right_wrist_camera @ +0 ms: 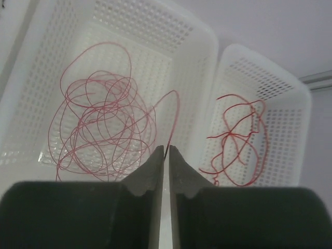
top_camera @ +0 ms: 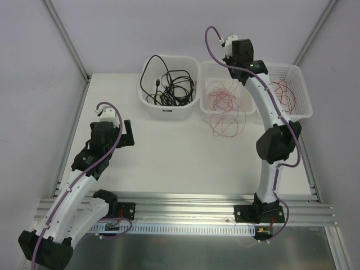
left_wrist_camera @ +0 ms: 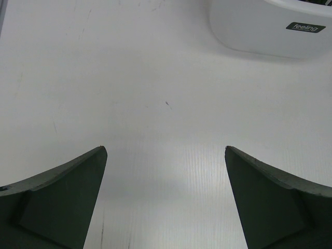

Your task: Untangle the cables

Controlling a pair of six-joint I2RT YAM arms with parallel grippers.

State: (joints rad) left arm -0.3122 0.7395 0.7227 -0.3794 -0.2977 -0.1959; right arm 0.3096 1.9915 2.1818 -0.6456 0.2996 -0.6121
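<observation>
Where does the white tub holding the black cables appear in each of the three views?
Top external: the tub, upper middle of the picture.
Left wrist: upper right corner, only its near wall.
Right wrist: upper left corner, only a sliver of it.
Shared landmark: the dark label on the tub's near wall, in the top external and left wrist views.

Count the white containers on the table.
3: tub far centre with black cables; mesh basket beside it with red wires; second mesh basket far right, partly behind right arm.
</observation>
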